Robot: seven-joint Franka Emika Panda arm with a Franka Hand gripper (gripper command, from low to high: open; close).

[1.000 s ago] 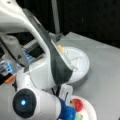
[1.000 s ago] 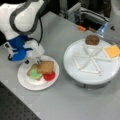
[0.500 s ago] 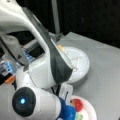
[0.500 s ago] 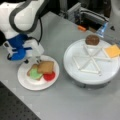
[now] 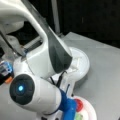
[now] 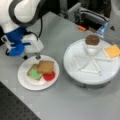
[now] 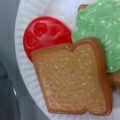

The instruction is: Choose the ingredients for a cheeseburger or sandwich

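- The pincer [image 6: 31, 57] hangs at the far edge of the plate [image 6: 26, 83] in a front view, its dark fingertips just above the rim; how wide it stands I cannot tell, and nothing shows between the tips.
- Right beside it, toward that view's bottom, sits the sandwich [image 6: 41, 71], loosely stacked on the plate, close to the pincer but not touching it.
- Count the bread: two squares. The top bread square [image 6: 45, 66] lies uppermost; a lower bread square [image 6: 31, 70] peeks out from under the green.
- One lettuce piece [image 6: 35, 74] sits on the lower square, partly covered by the top one.
- One red disc [image 6: 49, 76] rests on the plate, tucked partly under the top square's edge.
- The wrist view looks straight down on it all: top bread square [image 7: 72, 80] filling the middle, red disc [image 7: 45, 35] to its upper left, lettuce piece [image 7: 102, 30] to the upper right, plate [image 7: 22, 62] rim at left.
- Well apart, at that front view's right, stands the sectioned tray [image 6: 91, 66] on the bench [image 6: 75, 105].
- On the tray: one patty [image 6: 92, 39] in a far compartment, one cheese square [image 6: 112, 51] at the right edge.
- In a front view the arm blocks most of the scene; the red disc [image 5: 79, 105] and a sliver of lettuce piece [image 5: 79, 116] show at the bottom, with the sectioned tray [image 5: 83, 65] behind.
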